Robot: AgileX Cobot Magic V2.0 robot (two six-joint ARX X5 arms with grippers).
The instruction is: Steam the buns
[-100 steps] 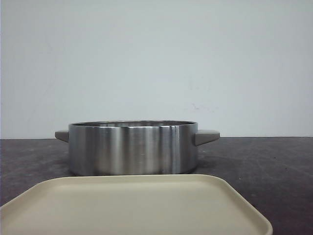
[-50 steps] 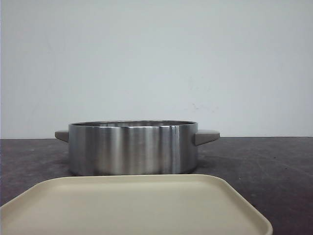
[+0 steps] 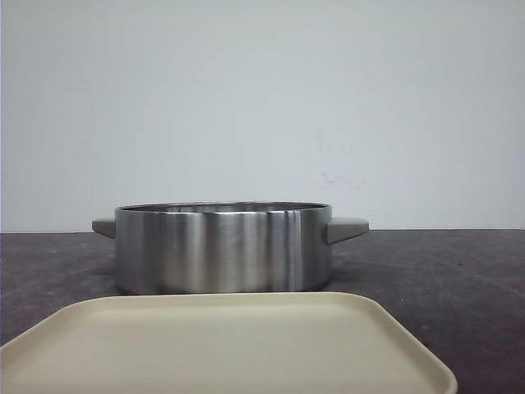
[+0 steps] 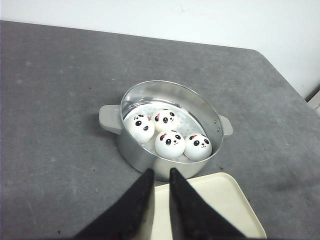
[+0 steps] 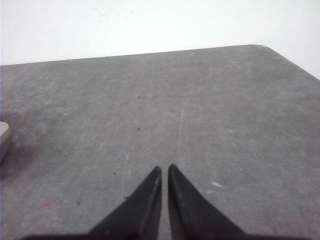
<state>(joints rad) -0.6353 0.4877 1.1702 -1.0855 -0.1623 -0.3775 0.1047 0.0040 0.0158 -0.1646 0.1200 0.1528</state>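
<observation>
Several white panda-faced buns [image 4: 170, 143] sit together inside a round steel pot [image 4: 150, 162], seen in the left wrist view. In the front view the pot [image 3: 221, 250] stands mid-table and its wall hides the buns. My left gripper [image 4: 161, 172] hovers above the near side of the pot, over the tray's edge, its fingers almost together with nothing between them. My right gripper [image 5: 164, 169] is shut and empty over bare table to the right of the pot. Neither gripper shows in the front view.
A beige flat tray [image 3: 230, 345] with nothing on it lies just in front of the pot; it also shows in the left wrist view [image 4: 220, 200]. The pot has two grey side handles [image 3: 346, 228]. The table is dark grey, with a white wall behind.
</observation>
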